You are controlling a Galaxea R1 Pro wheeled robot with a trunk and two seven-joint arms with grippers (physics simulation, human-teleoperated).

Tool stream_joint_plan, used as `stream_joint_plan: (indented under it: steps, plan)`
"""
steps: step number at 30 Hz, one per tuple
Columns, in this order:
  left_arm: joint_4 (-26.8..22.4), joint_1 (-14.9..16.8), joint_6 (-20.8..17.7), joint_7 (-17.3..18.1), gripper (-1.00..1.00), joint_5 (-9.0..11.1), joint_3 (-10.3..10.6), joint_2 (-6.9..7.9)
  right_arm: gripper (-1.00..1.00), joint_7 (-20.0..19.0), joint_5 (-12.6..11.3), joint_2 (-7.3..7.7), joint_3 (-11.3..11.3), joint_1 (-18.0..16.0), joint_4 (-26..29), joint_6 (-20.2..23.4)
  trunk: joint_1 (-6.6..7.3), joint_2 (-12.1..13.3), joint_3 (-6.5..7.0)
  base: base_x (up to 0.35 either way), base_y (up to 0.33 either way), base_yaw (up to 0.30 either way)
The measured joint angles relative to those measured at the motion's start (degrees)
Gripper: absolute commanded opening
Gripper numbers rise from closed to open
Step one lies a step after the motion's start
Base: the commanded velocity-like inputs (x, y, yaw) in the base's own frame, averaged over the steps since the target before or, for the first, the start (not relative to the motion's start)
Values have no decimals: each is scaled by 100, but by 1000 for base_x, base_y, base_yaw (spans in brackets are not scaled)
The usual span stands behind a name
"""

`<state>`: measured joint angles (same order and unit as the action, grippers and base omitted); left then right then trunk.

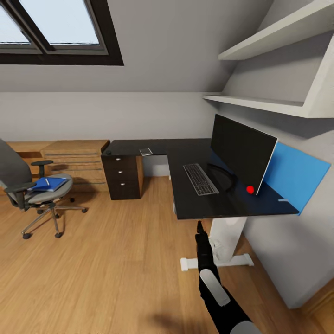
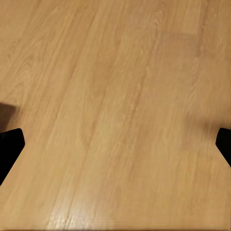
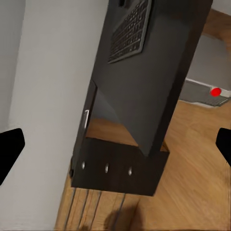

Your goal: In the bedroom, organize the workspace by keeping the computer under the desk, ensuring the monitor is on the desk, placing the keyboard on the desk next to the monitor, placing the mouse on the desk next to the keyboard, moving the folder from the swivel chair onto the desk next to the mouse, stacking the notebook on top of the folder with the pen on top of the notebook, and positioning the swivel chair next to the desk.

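Worktop [image 1: 153, 147], glossy black and L-shaped, runs from the middle of the head view toward the right wall, with its three-drawer unit [image 1: 123, 176] under the left end. On the right stretch stands the monitor [image 1: 241, 152], upright on its curved foot, a red light at its lower corner, and the keyboard [image 1: 200, 179] lies flat just left of that foot, close to it. A small flat thing [image 1: 145, 151] sits near the front edge of the worktop's left part; what it is cannot be made out. Behind the monitor a blue panel [image 1: 297, 175] leans on the wall, and pale shelves [image 1: 260, 102] hang at the upper right. At the left edge of the frame the swivel chair [image 1: 23, 185] stands on the wood floor [image 1: 106, 260], well apart from the worktop, and on its seat lies the blue folder [image 1: 50, 184] with something darker and a thin pale stick on top, too small to tell apart. The right arm [image 1: 209, 278] reaches up from the bottom of the frame toward the worktop's near edge. In the right wrist view the right gripper [image 3: 115, 147] has its dark fingers [image 3: 9, 149] spread wide at both edges, grasping nothing, with the keyboard [image 3: 129, 32], the drawer unit [image 3: 118, 168] and the grey computer [image 3: 204, 89] with its red spot under the worktop beyond. The left gripper [image 2: 115, 147] likewise has its fingers [image 2: 9, 147] released and wide over bare floor [image 2: 115, 96].
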<state>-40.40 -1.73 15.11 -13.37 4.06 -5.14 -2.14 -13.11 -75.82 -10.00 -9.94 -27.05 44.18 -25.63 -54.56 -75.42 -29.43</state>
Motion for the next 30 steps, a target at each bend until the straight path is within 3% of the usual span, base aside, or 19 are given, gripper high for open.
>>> stream_joint_plan:
  steps: [4,12,21,26,30]
  plan:
    - [-16,0,3,5,100,0,-10,4,100,-3,569,0,-101,8,-67,-49,0,0,0,-46,0,0]
    - [-20,0,-1,9,100,0,-25,6,100,-4,1591,0,-159,50,-211,-86,176,319,143,-13,0,0]
    - [6,0,-32,4,100,0,-103,9,100,-32,2201,0,-167,239,-717,-92,374,681,305,-2,0,0]
    - [28,0,-56,3,100,5,-127,13,100,-51,2470,0,-173,277,-1329,-97,484,881,394,0,0,0]
    - [67,0,-67,3,100,7,-133,14,100,-128,2820,0,-206,294,-1906,-98,572,1042,466,0,0,0]
